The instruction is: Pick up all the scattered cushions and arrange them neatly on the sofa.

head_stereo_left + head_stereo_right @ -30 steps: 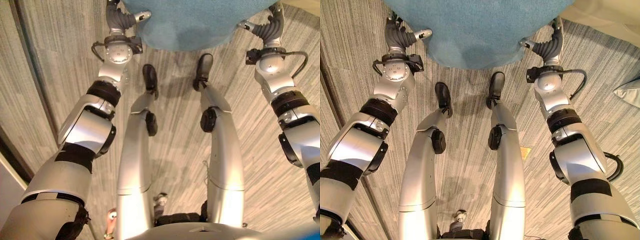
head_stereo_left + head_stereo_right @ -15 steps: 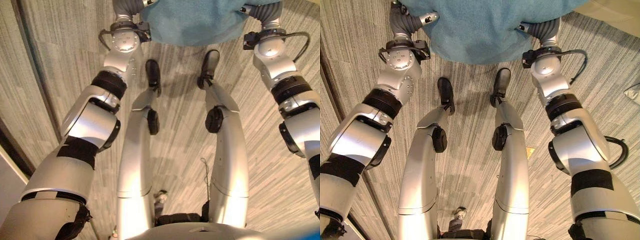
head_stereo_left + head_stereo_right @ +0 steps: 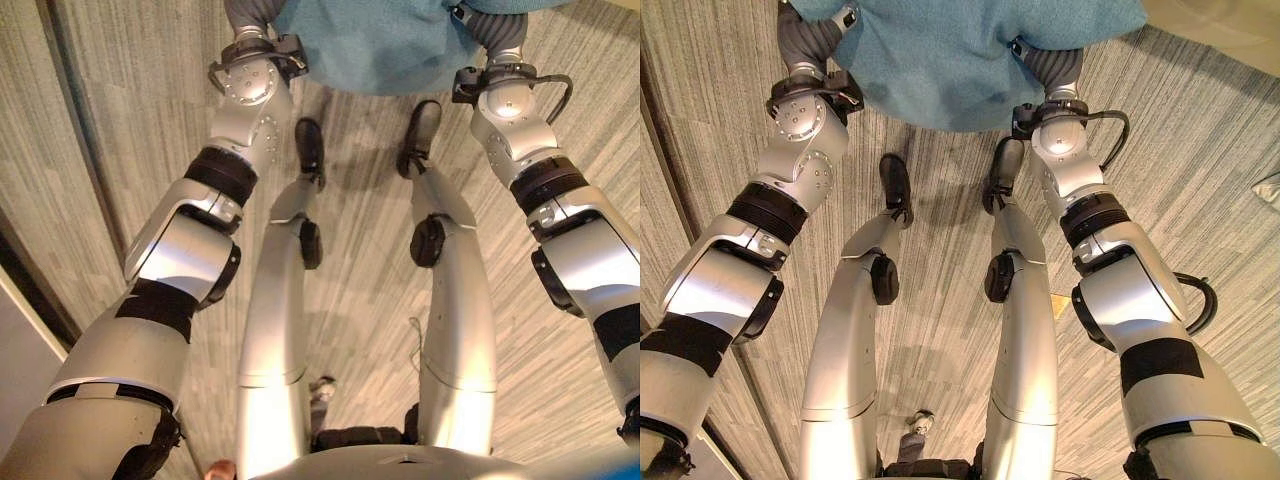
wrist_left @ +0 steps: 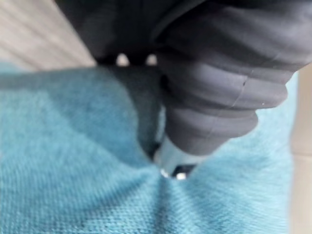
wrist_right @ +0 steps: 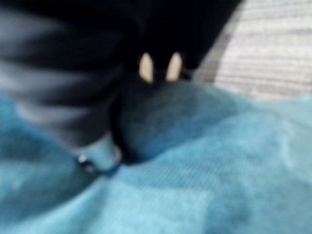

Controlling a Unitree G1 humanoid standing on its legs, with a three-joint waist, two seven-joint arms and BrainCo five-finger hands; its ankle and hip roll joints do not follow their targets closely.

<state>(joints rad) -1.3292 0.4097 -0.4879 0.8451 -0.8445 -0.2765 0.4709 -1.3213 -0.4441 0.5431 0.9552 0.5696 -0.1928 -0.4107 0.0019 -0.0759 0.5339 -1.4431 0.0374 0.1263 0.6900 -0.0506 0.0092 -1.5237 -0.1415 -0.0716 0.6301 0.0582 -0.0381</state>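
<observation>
A large teal cushion [image 3: 960, 60] hangs between my two hands at the top of the eye views, above the carpet. My left hand [image 3: 808, 38] grips its left edge and my right hand [image 3: 1048, 66] its right edge. In the left wrist view the thumb [image 4: 175, 158] digs into the teal cushion [image 4: 73, 170], and the cloth puckers around it. The right wrist view has the right thumb [image 5: 97, 155] pressed into the cushion [image 5: 195, 170] in the same way. The fingers of both hands lie hidden under the cushion.
Grey striped carpet [image 3: 1200, 200] lies all around. A corner of a pale cushion [image 3: 1270, 188] lies on the floor at the right edge. A beige surface [image 3: 1210, 20] shows at the top right. A dark strip [image 3: 30, 290] runs along the left. A person's fingertip [image 3: 218, 468] shows at the bottom edge.
Both arms have carried the teal cushion farther up in the eye views. The right wrist has swung inward toward the left, so the hands are closer together.
</observation>
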